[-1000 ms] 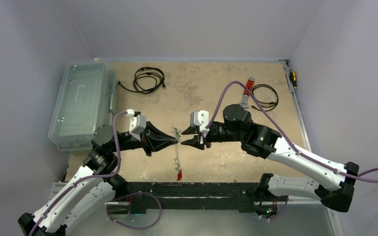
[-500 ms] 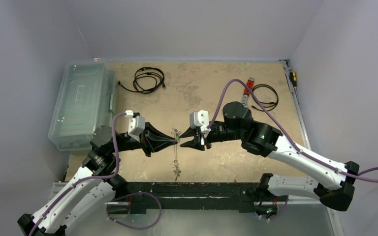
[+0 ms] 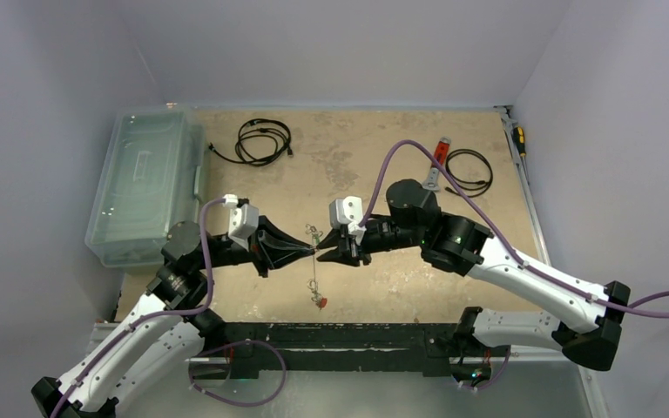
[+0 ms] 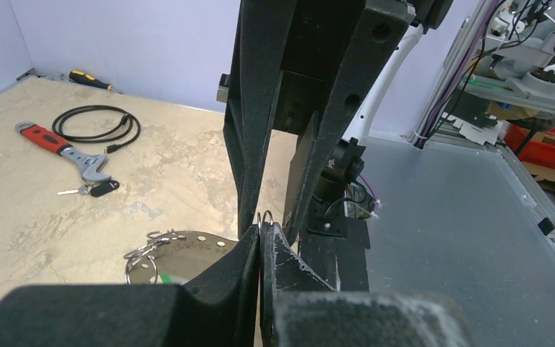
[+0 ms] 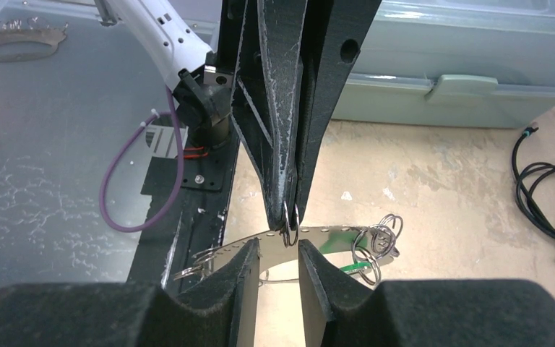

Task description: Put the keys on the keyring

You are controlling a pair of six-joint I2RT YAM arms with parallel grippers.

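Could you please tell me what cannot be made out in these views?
Top view: the small ring and keys are too tiny to tell how they join.
Left wrist: the left fingers hide most of the keyring.
Right wrist: the left fingers cover the keyring's upper arc.

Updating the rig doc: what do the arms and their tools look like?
Left arm and right arm: white lower links, black joints and forearms, a purple cable along each. White camera block on each wrist. Left tool and right tool: black, two flat tapering fingers flecked white.
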